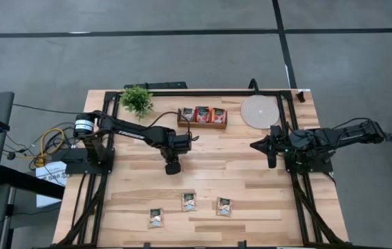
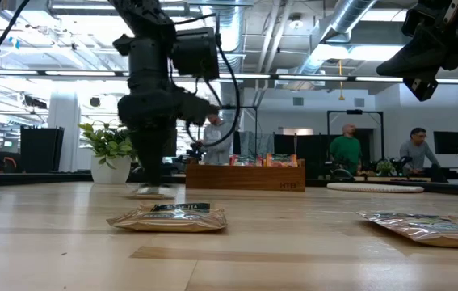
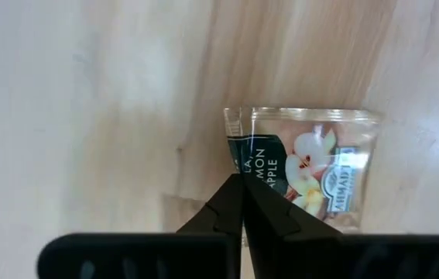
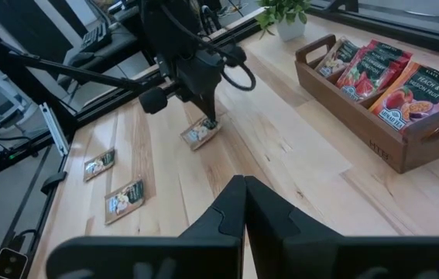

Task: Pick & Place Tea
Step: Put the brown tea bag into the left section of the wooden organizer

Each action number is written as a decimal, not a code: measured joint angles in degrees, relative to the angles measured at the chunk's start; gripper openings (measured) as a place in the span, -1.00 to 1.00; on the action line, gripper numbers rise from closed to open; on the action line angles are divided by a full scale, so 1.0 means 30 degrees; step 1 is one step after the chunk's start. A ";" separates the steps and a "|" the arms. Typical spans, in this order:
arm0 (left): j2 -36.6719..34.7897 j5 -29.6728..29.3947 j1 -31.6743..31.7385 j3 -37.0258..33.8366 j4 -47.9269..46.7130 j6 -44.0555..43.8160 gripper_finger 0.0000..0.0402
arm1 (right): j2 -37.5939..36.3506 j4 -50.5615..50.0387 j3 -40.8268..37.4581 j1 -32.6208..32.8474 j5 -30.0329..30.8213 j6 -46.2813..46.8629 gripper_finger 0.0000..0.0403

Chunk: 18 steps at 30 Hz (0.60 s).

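left gripper (image 4: 210,122) centre-left of table, fingers pinched on edge of a tea sachet (image 3: 304,167) | sachet looks light, thin, floppy, slick foil: grip the rim | right gripper (image 1: 272,153) centre-right, closed, empty

An open-plan lab or workshop: exposed ceiling ducts (image 2: 350,24), monitors (image 2: 448,142) on benches, people (image 2: 345,147) standing behind a wooden worktable (image 1: 140,194).

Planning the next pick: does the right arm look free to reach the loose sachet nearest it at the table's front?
Probably yes. The right gripper, jaws shut, hangs above bare wood, and nothing stands between it and that nearest sachet; the left gripper is clamped on a held sachet farther left.
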 joint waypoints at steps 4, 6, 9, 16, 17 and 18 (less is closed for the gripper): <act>-0.0215 -0.1276 0.0000 0.1235 -0.1315 0.0808 -1.00 | 0.0000 0.0006 0.0000 0.0001 0.0000 0.0001 -1.00; -0.0418 -0.1809 0.0000 0.1803 -0.1632 0.1055 -1.00 | 0.0000 0.0006 0.0000 0.0000 0.0000 0.0001 -1.00; -0.0655 -0.2810 0.0000 0.2716 -0.2707 0.1175 -1.00 | -0.0007 0.0006 0.0000 0.0001 0.0000 -0.0002 -1.00; -0.0801 -0.6243 0.0000 0.5267 -0.4087 0.3237 -1.00 | -0.0007 0.0006 0.0000 0.0001 0.0000 -0.0006 -1.00; -0.0795 -0.6934 0.0016 0.5587 -0.4159 0.3654 -1.00 | -0.0007 0.0006 0.0000 0.0001 0.0000 0.0001 -1.00; -0.0794 -0.7681 0.0075 0.5910 -0.4203 0.4160 -1.00 | -0.0007 0.0006 0.0000 -0.0004 0.0000 -0.0001 -1.00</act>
